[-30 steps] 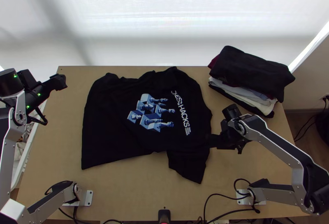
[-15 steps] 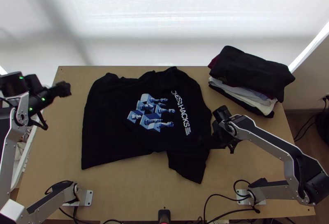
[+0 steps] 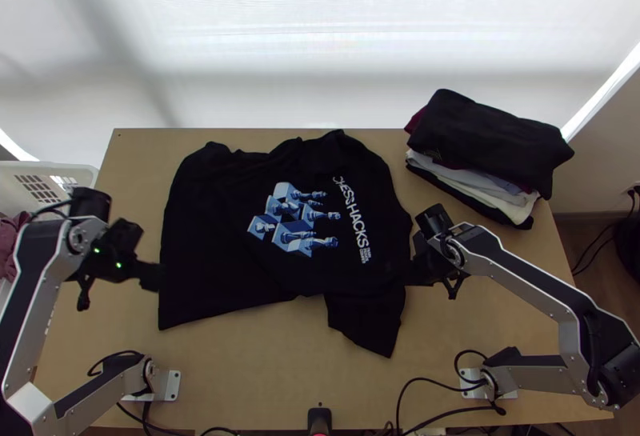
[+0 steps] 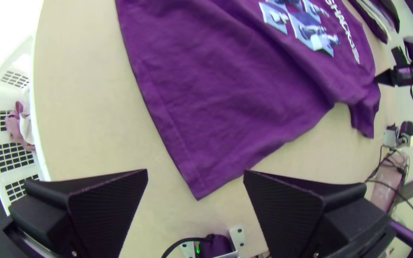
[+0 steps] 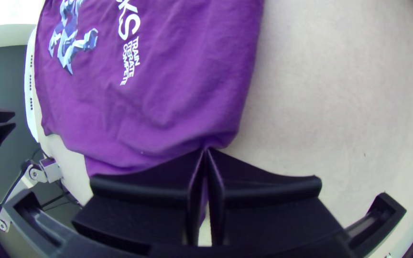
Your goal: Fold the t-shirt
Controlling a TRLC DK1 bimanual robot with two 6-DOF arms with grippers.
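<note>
At the bottom of the top view, the two arms' bases [image 3: 170, 386] stand at lower left and lower right on the light wooden counter [image 3: 264, 372], with black cables beside them.

Farther up, in the lower middle, one sleeve [image 3: 370, 324] of the shirt points down the frame. The right claw [image 3: 416, 273] is just above it, right of centre, at the shirt's right-hand edge. In the right wrist view its two fingers [image 5: 158, 179] are pressed together, pinching a bit of the shirt's edge. At about the same depth, on the left, the left claw [image 3: 150, 276] is at the shirt's left-hand edge. In the left wrist view its fingers [image 4: 106, 205] stand wide apart, holding nothing, with a corner of the cloth near them.

The black shirt [image 3: 216, 236] lies spread across the middle of the frame, somewhat creased, its blue and white print facing up and turned sideways. A white basket [image 3: 76, 170] with pinkish cloth in it sits at the left edge. Farther back, at upper right, is a pile [image 3: 496, 144] of folded clothes, black on top with paler layers below. Beyond the counter a pale backdrop [image 3: 320, 44] crosses the top.
</note>
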